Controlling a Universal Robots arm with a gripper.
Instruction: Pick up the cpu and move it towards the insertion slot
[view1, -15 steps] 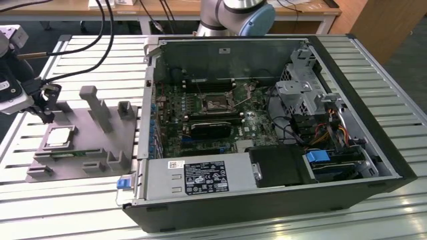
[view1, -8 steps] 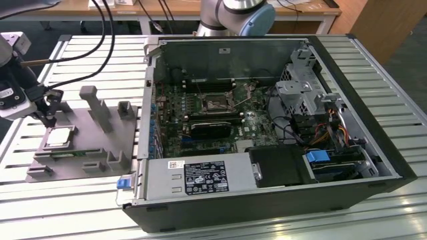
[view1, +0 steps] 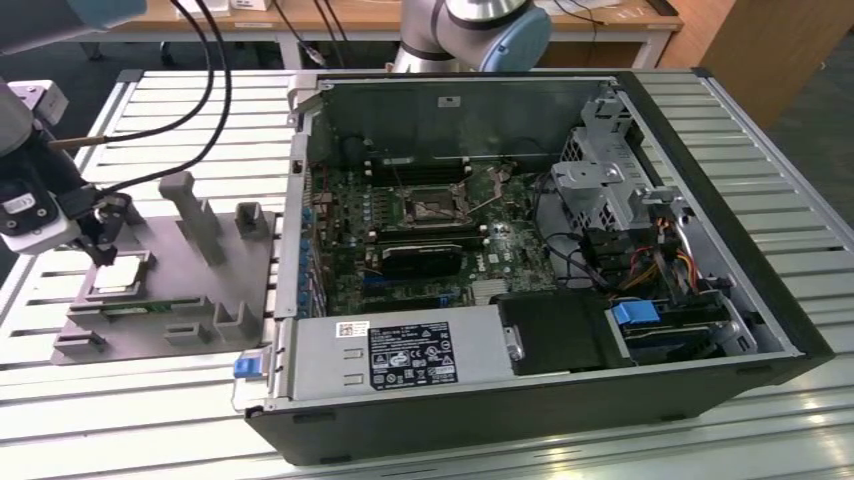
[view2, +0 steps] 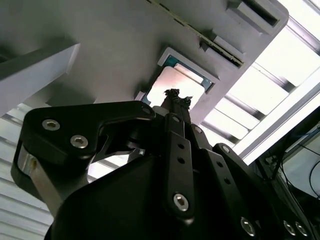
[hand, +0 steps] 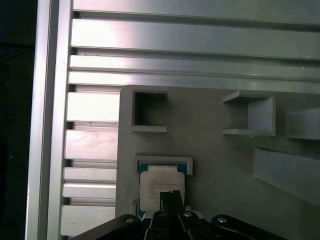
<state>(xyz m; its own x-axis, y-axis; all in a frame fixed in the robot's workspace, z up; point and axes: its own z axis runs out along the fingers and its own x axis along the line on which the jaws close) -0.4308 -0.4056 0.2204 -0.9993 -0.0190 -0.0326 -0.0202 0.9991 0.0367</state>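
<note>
My gripper (view2: 175, 96) sits closed, tips pinched together on nothing, just above the cpu (hand: 154, 181). The cpu lies flat in its recess in the grey tray (view1: 200, 295), not yet lifted. The insertion slot (view1: 430, 208) in the motherboard is well apart.

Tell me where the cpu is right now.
The cpu lies in a recess of the grey tray at the exterior view's left, outside the computer case, directly below the gripper.
</note>
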